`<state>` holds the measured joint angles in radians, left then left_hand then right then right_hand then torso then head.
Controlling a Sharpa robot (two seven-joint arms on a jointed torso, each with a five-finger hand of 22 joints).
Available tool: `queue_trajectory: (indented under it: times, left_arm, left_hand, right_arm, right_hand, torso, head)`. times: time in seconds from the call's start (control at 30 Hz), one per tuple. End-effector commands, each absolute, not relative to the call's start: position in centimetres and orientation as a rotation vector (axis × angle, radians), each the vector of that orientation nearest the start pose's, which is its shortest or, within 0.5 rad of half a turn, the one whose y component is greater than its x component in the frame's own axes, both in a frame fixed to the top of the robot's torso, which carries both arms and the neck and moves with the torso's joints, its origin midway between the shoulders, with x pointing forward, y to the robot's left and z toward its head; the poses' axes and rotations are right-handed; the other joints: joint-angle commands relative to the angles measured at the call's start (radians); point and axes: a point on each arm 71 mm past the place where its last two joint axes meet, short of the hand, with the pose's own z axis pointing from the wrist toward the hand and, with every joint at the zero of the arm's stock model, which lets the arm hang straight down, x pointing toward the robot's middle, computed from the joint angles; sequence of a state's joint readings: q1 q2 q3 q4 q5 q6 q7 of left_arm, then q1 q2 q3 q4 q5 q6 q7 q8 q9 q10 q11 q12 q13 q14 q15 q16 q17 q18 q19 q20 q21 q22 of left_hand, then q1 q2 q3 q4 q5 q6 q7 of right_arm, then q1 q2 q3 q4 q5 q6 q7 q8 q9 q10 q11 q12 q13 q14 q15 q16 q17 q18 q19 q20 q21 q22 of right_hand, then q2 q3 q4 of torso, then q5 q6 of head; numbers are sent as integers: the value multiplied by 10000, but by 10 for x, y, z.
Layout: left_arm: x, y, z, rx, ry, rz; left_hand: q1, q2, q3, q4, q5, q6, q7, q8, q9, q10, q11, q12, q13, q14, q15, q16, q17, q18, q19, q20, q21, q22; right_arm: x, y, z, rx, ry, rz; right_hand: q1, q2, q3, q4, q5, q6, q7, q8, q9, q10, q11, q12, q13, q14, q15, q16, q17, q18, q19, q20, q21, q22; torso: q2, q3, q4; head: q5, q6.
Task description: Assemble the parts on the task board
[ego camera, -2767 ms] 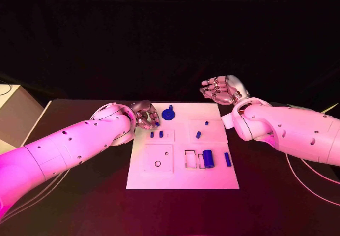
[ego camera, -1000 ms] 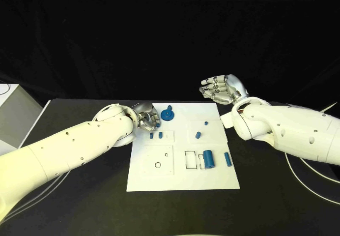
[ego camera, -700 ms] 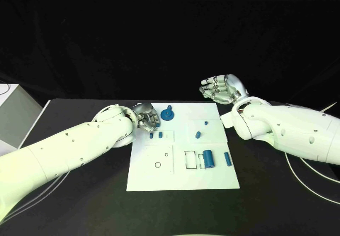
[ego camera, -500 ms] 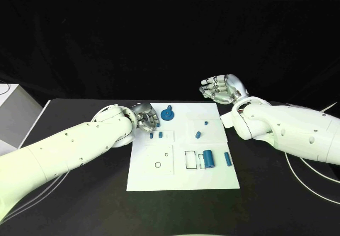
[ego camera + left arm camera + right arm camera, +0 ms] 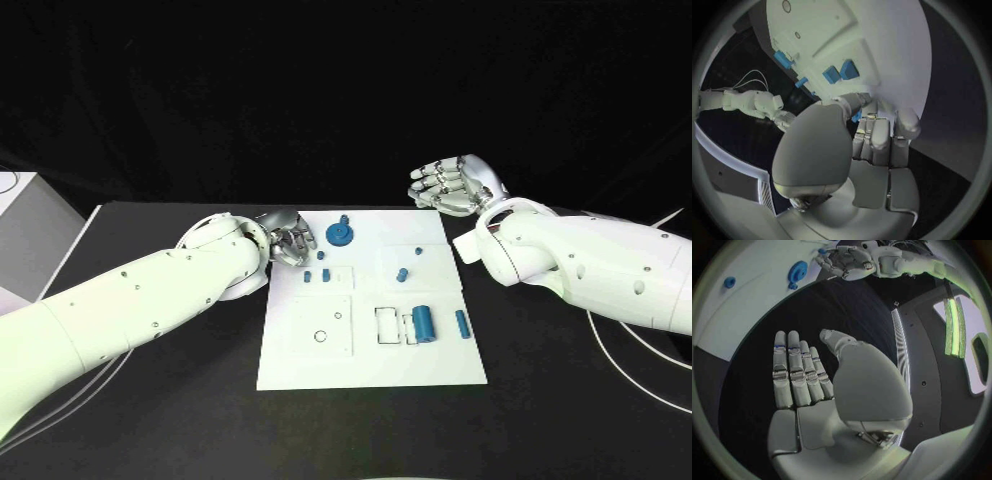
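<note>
Black bench: your left hand (image 5: pixel 290 238) sits at the board's (image 5: pixel 372 365) far-left corner, fingers (image 5: pixel 879 134) curled, empty, beside a small part (image 5: pixel 856 117). Right hand (image 5: pixel 453 186) hovers open, well beyond.

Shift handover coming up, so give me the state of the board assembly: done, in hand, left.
Done: hard to judge; no part is plainly seated on the task board.

In hand: the left hand is at the board's far left corner, its fingers empty, beside a small blue part.

Left: the round blue part, the large blue cylinder and several small pieces lie loose on the board. The right hand hovers open, holding nothing.
</note>
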<state>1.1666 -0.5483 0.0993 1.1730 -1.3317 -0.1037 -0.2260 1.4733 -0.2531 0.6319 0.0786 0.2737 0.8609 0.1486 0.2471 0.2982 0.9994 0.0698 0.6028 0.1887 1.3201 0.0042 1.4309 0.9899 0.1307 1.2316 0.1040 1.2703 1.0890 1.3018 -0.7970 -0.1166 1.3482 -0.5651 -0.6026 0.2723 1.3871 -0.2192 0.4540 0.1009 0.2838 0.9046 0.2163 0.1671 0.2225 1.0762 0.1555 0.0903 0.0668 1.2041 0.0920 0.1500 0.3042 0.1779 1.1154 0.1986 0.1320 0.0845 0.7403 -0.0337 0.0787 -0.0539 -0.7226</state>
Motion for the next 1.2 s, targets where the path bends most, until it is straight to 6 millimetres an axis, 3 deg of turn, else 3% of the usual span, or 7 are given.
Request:
queue_trajectory:
  times: [0.03,0.23,0.27,0.33,0.5,0.77,1.2]
  left_arm:
    - [554,160,-186,-1566,17878,-6873]
    - [554,187,-175,-4746,16707,-9415]
    - [552,194,-174,-5483,16398,-10005]
    - [549,204,-174,-6422,16047,-10779]
    - [535,222,-179,-8564,15378,-13087]
    - [512,236,-184,-10397,14521,-15483]
    - [495,244,-186,-10877,14178,-16072]
  left_hand:
    - [-161,-8,-38,8,-61,10,83,-36,16,-10,62,-113,13,-272,42,-130,-457,-21,-353,11,-301,-406]
    - [-364,-1,-65,164,-51,337,237,-43,140,-379,323,-317,-5,-2037,266,-1267,-3160,474,-2277,207,-2118,-2680]
    - [-416,2,-103,209,-47,357,262,-76,166,-515,368,-337,-3,-2772,313,-1785,-4205,543,-2646,256,-2540,-3080]
    - [-479,14,-154,271,-41,380,278,-91,192,-605,397,-349,-7,-3067,343,-2061,-4476,544,-2774,287,-2755,-3200]
    - [-704,84,-463,561,-12,202,385,-223,240,-926,517,-406,-53,-3441,466,-2586,-4825,540,-2953,400,-3424,-3624]
    - [-767,157,-792,742,-11,183,393,-240,309,-971,546,-345,-60,-3686,520,-2840,-5014,541,-3012,471,-3908,-3946]
    - [-684,232,-888,740,-9,297,359,-170,368,-943,519,-309,-59,-3685,497,-2867,-5059,548,-2938,456,-4034,-4046]
  right_arm:
    - [530,-245,-159,4463,14700,9599]
    - [527,-250,-166,2109,16037,8304]
    - [526,-250,-168,1426,16359,7894]
    - [524,-250,-171,553,16717,7302]
    - [518,-250,-179,-1334,17087,5656]
    - [513,-247,-182,-2767,16578,3785]
    - [512,-238,-185,-3274,16067,2754]
  right_hand:
    - [171,18,29,-223,-126,216,-117,114,43,297,-161,42,-4,703,-268,384,266,70,756,-341,426,160]
    - [314,97,-283,-741,-97,819,-447,207,65,1277,-598,108,48,2621,-965,1945,1482,8,2473,-1175,2071,1043]
    - [303,94,-270,-786,-83,920,-506,216,67,1444,-675,101,69,2909,-1028,2313,1761,17,2683,-1272,2351,1212]
    - [161,24,-44,-823,-98,1086,-600,166,58,1718,-780,-50,109,2947,-1097,3456,2688,-18,2831,-1419,2969,1650]
    - [-151,-143,347,-755,-228,1315,-708,169,173,2023,-914,-217,284,2985,-1196,6198,4913,-56,2989,-1423,3855,2328]
    - [-551,-483,603,-429,-490,1150,-722,83,341,1252,-783,-276,269,3146,-1088,9864,7994,-534,3549,-1348,7412,6283]
    - [-540,-527,641,-282,-514,1055,-717,38,437,1058,-753,-262,267,3105,-1051,10614,8548,-623,3530,-1301,8235,7211]
  torso:
    - [-2,-1,-9]
    - [-9,1,14]
    - [-11,9,19]
    - [-14,9,23]
    - [-18,-31,36]
    - [-4,-25,24]
    - [15,-17,11]
  head:
    - [-60,43]
    - [-239,101]
    - [-303,110]
    - [-354,126]
    - [-463,170]
    - [-450,236]
    - [-480,234]
